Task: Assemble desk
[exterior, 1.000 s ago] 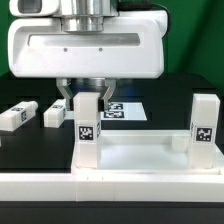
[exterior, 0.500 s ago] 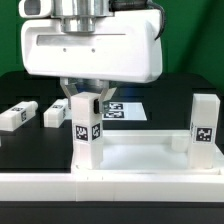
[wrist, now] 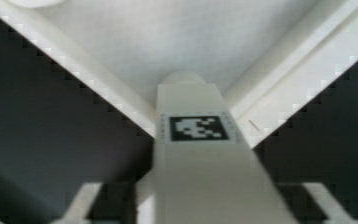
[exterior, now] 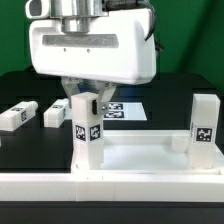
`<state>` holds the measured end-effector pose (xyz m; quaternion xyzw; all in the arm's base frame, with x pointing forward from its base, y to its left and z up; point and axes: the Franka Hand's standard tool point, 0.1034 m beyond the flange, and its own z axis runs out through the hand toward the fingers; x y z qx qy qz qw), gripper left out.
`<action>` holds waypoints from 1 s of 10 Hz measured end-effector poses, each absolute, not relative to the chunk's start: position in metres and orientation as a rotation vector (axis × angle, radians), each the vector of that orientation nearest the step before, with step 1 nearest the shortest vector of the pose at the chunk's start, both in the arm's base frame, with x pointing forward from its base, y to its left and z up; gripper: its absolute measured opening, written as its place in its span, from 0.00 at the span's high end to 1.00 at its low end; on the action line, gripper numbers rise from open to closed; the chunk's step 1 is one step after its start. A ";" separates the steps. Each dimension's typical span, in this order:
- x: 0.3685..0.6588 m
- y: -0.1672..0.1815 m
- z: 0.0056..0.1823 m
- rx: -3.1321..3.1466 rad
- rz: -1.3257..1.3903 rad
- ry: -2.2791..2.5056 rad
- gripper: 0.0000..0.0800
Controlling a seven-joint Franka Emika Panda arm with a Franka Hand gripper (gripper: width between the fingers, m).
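The white desk top (exterior: 140, 156) lies rim-up near the front of the table. Two white tagged legs stand upright in its corner sockets: one at the exterior view's left (exterior: 88, 132) and one at the right (exterior: 205, 124). My gripper (exterior: 86, 103) hangs straight over the left leg, with a finger on either side of its top. In the wrist view the leg (wrist: 201, 150) rises between my fingers (wrist: 83, 203), and the jaws are closed on it. The desk top's rim (wrist: 149, 45) shows beyond the leg.
Two loose white legs (exterior: 14, 116) (exterior: 55, 113) lie on the black table at the exterior view's left. The marker board (exterior: 126, 108) lies behind the gripper. A long white rail wall (exterior: 100, 196) runs along the front edge.
The gripper turned about its axis and the left leg turned with it. Its jaws stayed closed on the leg. The desk top and the other legs stayed put.
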<state>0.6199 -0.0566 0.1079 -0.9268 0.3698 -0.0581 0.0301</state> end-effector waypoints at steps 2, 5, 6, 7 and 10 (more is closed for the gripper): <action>0.620 -0.056 0.108 -2.914 -0.183 1.019 0.32; 0.620 -0.052 0.108 -3.041 -0.192 0.634 0.20; 0.621 -0.051 0.108 -3.070 -0.194 0.504 0.19; 0.622 -0.049 0.109 -3.085 -0.196 0.412 0.19; 0.624 -0.050 0.111 -3.140 -0.196 -0.054 0.19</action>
